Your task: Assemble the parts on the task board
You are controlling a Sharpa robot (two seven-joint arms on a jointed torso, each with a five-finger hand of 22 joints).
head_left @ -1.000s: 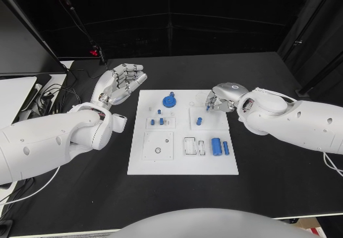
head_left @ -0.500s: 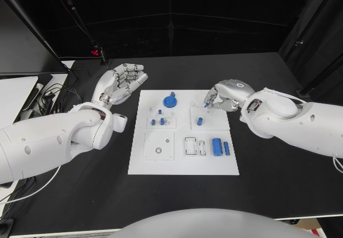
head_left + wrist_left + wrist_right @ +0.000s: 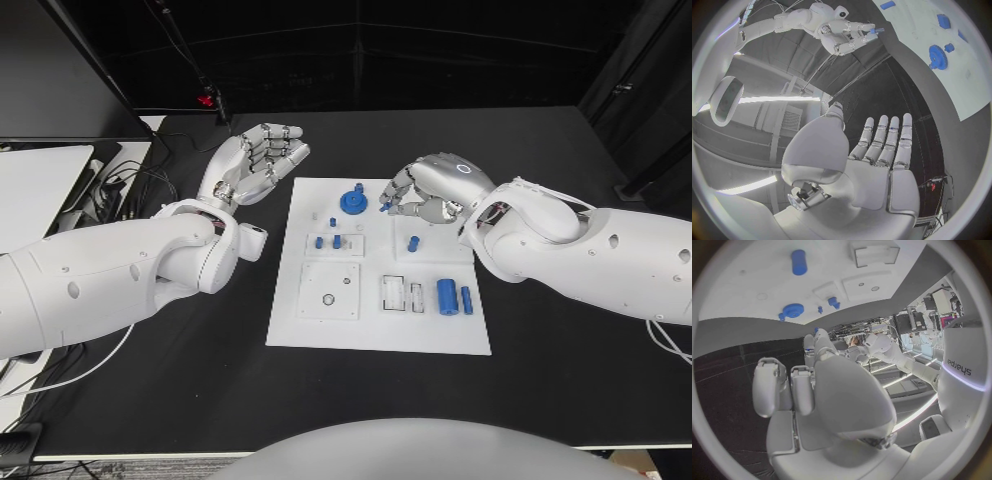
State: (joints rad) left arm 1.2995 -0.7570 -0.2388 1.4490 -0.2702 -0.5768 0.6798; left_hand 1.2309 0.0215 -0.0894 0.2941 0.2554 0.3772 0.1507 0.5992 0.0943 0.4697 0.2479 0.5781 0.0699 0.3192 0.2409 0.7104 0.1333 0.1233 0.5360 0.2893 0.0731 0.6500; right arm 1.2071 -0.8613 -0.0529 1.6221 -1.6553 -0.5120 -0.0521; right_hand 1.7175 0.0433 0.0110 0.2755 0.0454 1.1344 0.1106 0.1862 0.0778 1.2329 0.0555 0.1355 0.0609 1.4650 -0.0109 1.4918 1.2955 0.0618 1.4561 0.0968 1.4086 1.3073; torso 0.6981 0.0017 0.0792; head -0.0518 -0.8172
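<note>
**Right robot hand pinches a small blue part above the task board**

The right robot hand hovers over the far edge of the task board, fingers curled, pinching a small blue part at its fingertips. Just beside it on the board lies the blue gear. The left robot hand is over the tabletop, off the board's far left corner, fingers straight and close together, holding nothing.

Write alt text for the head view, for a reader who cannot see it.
The right hand pinches a small blue part above the far edge of the white task board, next to a blue gear. The left hand is open, off the board's far left corner. More blue parts sit on the board.
</note>
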